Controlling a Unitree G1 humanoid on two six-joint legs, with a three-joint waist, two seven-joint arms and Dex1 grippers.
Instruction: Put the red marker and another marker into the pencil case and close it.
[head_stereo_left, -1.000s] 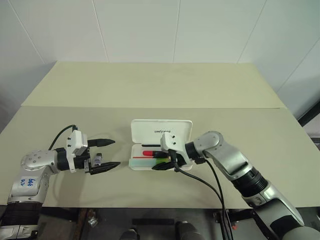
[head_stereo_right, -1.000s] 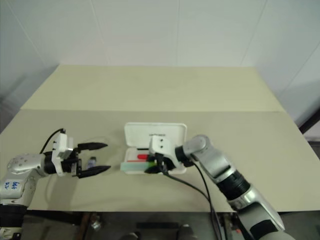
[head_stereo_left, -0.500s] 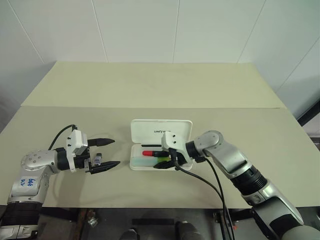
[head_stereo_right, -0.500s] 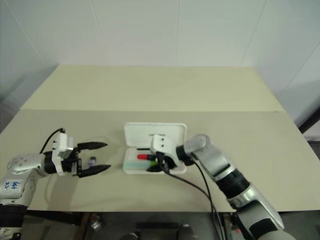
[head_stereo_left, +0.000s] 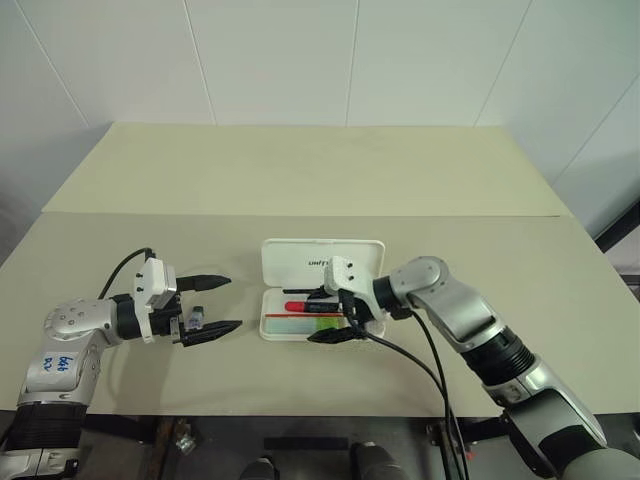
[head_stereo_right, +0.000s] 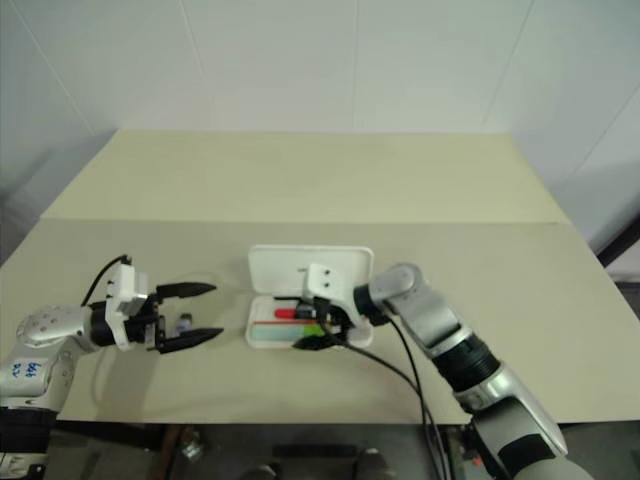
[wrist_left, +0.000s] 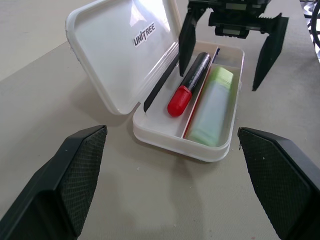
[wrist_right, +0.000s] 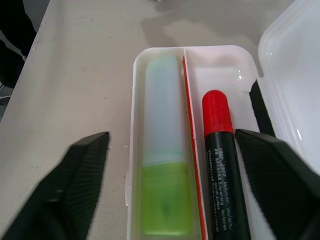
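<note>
Right gripper (head_stereo_left: 333, 316) — we see its jaws spread wide and holding nothing, one finger on each side of the open tray of the pencil case (head_stereo_left: 276, 329), poised just above it. Left gripper (head_stereo_left: 214, 305): jaws likewise wide and empty, well apart from the case and pointing toward it over the counter (head_stereo_left: 300, 180). A small purple-grey object (head_stereo_left: 196, 319) lies on the counter between the left fingers. Inside the tray we find two compartments split by a red divider: the red marker (wrist_left: 188, 84) lies in the one nearer the lid, the pale green highlighter (wrist_right: 166, 175) in the other (both flat, lengthwise). The lid (wrist_left: 125, 47) — lettered in dark print — stands open behind the tray.
</note>
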